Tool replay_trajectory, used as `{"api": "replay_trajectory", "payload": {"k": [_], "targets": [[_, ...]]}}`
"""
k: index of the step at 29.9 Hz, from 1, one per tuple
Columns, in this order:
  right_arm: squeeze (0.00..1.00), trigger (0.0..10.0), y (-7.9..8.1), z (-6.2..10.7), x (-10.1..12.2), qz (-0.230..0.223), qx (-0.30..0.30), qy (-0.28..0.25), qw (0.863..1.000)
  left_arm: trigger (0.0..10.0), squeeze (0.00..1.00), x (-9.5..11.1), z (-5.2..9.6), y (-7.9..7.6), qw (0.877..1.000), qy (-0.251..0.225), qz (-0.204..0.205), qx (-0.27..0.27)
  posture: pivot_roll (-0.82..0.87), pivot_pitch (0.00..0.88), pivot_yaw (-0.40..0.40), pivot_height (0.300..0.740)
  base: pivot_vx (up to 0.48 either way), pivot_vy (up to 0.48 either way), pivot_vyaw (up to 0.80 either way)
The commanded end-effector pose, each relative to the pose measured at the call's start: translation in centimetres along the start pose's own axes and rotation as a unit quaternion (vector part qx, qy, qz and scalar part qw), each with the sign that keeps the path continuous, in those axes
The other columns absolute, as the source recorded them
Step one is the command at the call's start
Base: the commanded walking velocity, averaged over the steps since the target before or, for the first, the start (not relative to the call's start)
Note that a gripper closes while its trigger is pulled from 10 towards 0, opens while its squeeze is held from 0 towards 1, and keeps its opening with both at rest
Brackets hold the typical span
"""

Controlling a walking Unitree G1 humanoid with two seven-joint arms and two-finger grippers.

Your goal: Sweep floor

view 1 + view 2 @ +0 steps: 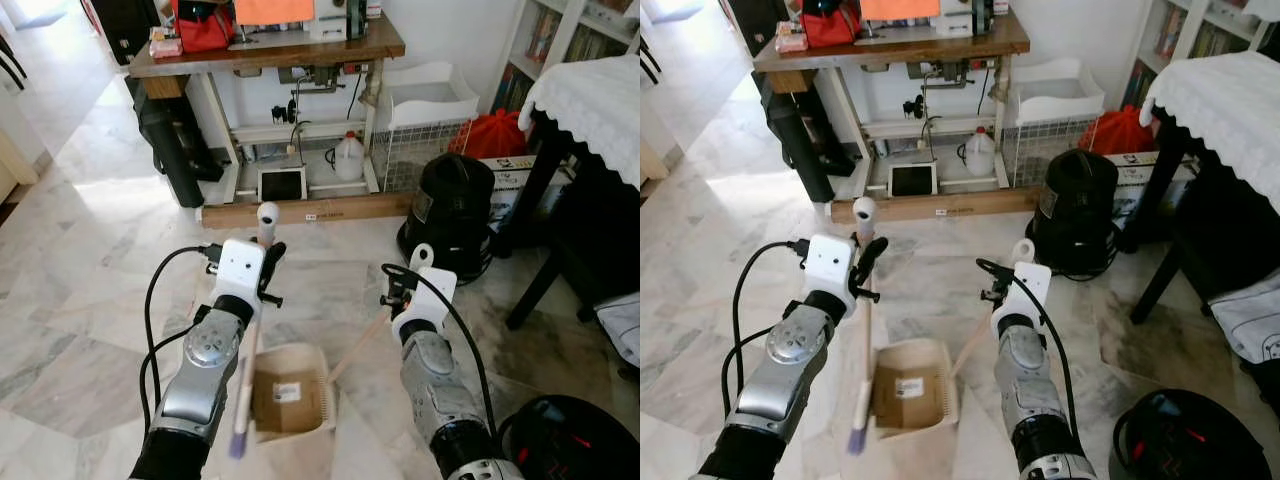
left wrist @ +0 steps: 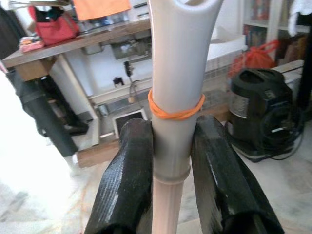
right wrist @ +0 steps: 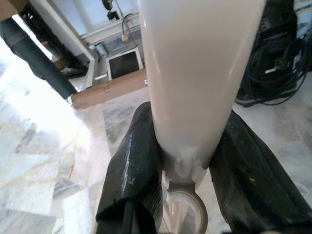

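Note:
My left gripper [image 1: 262,262] is shut on a pale broom handle [image 1: 267,215], just under an orange rubber band [image 2: 175,111]. Its black fingers [image 2: 129,175] press both sides of the handle. The broom runs down to a purplish brush end [image 1: 238,440] beside a beige dustpan [image 1: 300,358] on the marble floor between my arms. A brown card with a white label [image 1: 285,395] lies in the pan. My right gripper [image 3: 187,141] is shut on the dustpan's long white handle [image 3: 195,73], whose looped end [image 1: 421,256] sticks up above the wrist.
A wooden sewing table [image 1: 270,55] stands ahead with a plank [image 1: 300,210] and a plastic jug [image 1: 348,158] below it. A black vacuum cleaner [image 1: 450,210] and a wire basket [image 1: 425,130] are right of it. A dark table with a lace cloth [image 1: 590,100] is at far right.

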State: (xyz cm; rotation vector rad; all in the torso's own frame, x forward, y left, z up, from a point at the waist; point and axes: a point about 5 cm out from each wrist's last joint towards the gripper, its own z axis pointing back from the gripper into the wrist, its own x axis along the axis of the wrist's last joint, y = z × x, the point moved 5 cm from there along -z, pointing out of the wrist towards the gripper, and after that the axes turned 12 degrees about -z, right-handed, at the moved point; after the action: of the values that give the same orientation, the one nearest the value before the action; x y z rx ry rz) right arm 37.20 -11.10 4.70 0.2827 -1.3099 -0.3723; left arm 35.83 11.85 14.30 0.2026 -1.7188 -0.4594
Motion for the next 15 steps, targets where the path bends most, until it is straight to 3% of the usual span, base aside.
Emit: {"api": "replay_trajectory", "payload": {"k": [1,10,15], "targets": [[0.00,10.0,1.3,-0.2,1.9,-0.019,0.022,-0.031,0.999,10.0,0.00,1.2,0.2,0.3,0.999,-0.038,-0.020,0.018,0.12,0.000,-0.009,0.740,0.000,0.000,0.00],[0.00,10.0,2.1,0.2,3.9,-0.007,0.046,-0.080,0.996,10.0,0.00,-0.1,1.8,0.8,0.997,-0.034,-0.005,0.073,0.12,0.000,-0.042,0.740,0.000,0.000,0.00],[0.00,10.0,2.1,0.4,4.2,-0.008,0.058,-0.086,0.995,10.0,0.00,-0.2,1.8,0.8,0.995,-0.042,-0.002,0.086,0.13,0.000,-0.054,0.740,0.000,0.000,0.00]]}}
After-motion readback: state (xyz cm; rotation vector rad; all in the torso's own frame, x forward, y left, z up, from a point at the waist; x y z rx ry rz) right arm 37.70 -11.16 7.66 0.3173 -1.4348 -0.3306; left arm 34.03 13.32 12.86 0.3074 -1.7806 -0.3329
